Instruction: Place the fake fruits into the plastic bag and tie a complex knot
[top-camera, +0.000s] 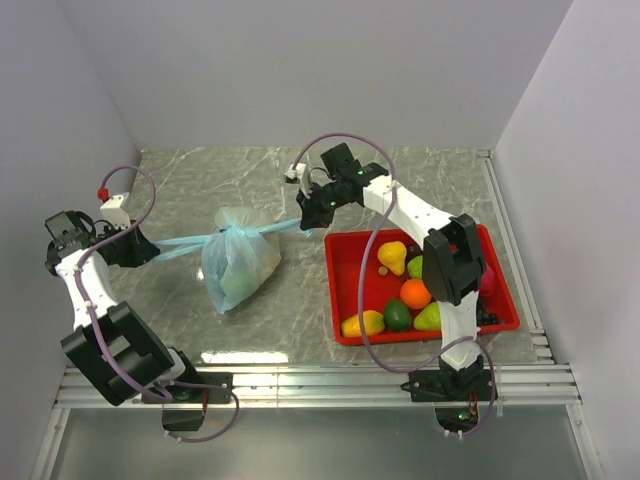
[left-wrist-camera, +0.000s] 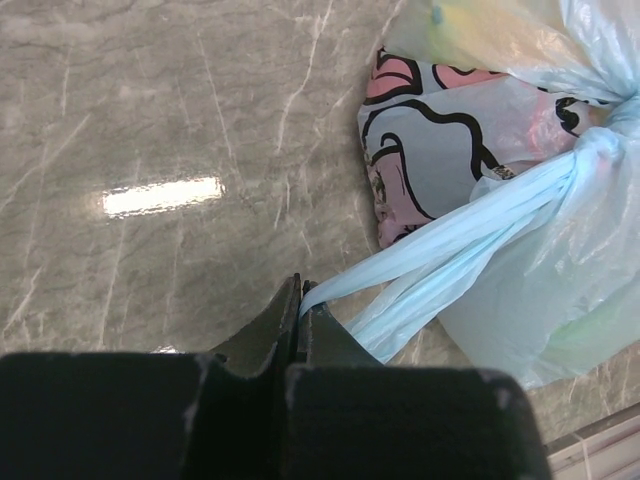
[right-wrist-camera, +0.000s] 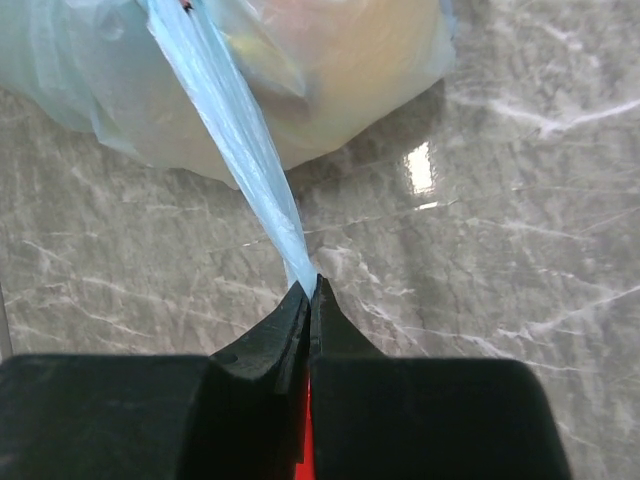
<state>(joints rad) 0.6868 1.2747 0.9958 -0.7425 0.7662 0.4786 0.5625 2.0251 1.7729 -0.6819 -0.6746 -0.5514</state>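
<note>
**Clerk:** Entry one, the plastic bag (top-camera: 238, 268)?

**Checker:** Thin, light blue, plain film. It lies on the table (top-camera: 200, 180) between the two arms, left of the red tray (top-camera: 345, 300). Neck gathered. Pale yellow-green shapes show through the film, likely fruit.

**Clerk:** Entry two, the knot?

**Checker:** The knot (left-wrist-camera: 600, 150) is one bunched twist at the top of the bag. Two handle ends leave it sideways, both drawn taut: left end (top-camera: 180, 245), right end (top-camera: 280, 228). How many turns it holds I cannot tell.

**Clerk:** Grippers?

**Checker:** Left gripper (left-wrist-camera: 300, 292): jaws closed, pinching the tip of the left end. Right gripper (right-wrist-camera: 312, 290): jaws closed, pinching the tip of the right end. They sit on opposite sides of the bag, each apart from it.

**Clerk:** Fake fruits?

**Checker:** Several fake fruits (top-camera: 415, 293) lie in the tray: orange, green and yellow pieces, partly hidden by the right arm. These are not in the bag.

**Clerk:** Step in hand?

**Checker:** By my judgement, tightening the tie, with the ends pulled away from each other. Loading looks finished, since the bag is being tied shut.

**Clerk:** Next move calls for?

**Checker:** Probably a release of both ends. Both grippers would open and move away from the bag. One end then passes over the other, held firmly enough that the thin film neither slips nor tears.
</note>
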